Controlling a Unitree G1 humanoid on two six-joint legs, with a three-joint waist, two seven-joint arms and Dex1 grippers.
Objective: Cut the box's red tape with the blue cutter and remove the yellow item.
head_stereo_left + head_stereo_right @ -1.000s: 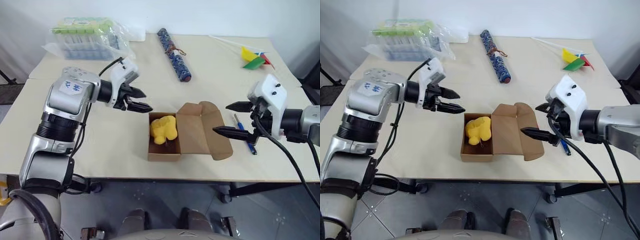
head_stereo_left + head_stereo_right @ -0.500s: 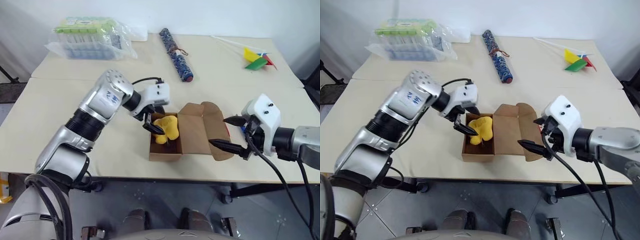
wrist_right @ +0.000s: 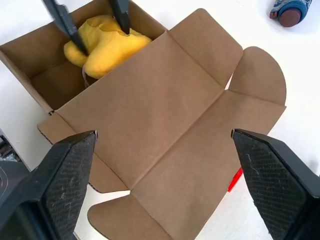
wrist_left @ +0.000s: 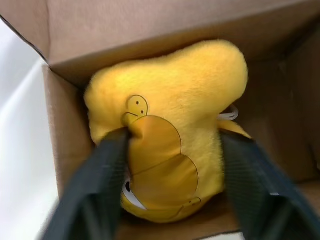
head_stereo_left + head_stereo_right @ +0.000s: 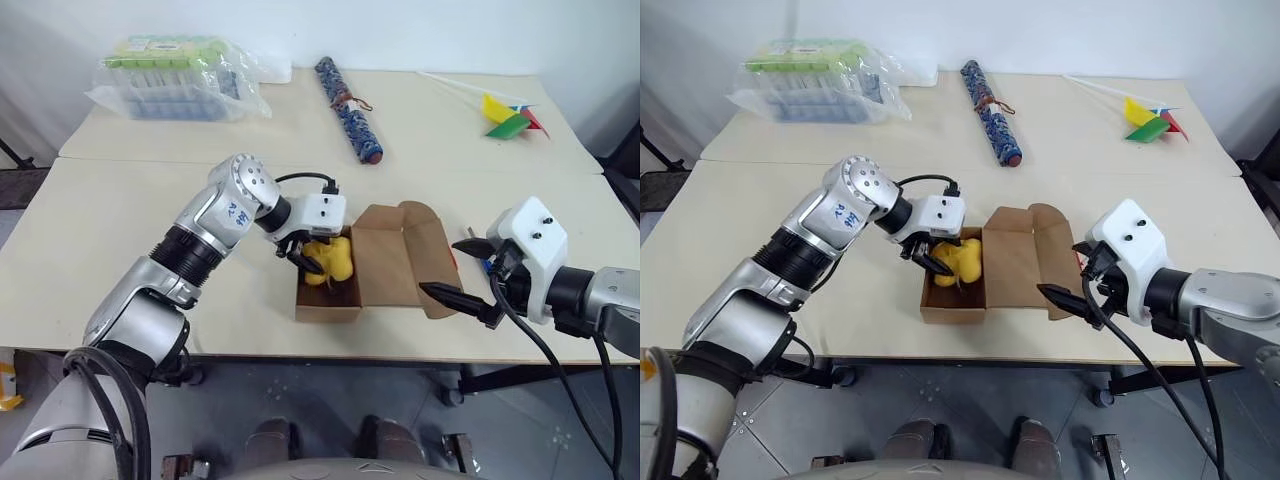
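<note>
**My left jaws around the toy in the box**

Head view: my left gripper (image 5: pixel 312 258) reaches into the box (image 5: pixel 330 305), fingers either side of the yellow item (image 5: pixel 333 262). Left wrist: both fingers (image 4: pixel 102 170) press its flanks. Right wrist: my right gripper (image 3: pixel 165 172) gapes above the box's flap

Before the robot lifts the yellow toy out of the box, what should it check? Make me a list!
1. The box is open, lid folded back: ok.
2. Left gripper has a finger on each side of the yellow toy: ok.
3. Fingers squeezing tight enough to lift: cannot tell.
4. Nothing lying on top of the toy: ok.
5. Right gripper is open and outside the box: ok.
</note>
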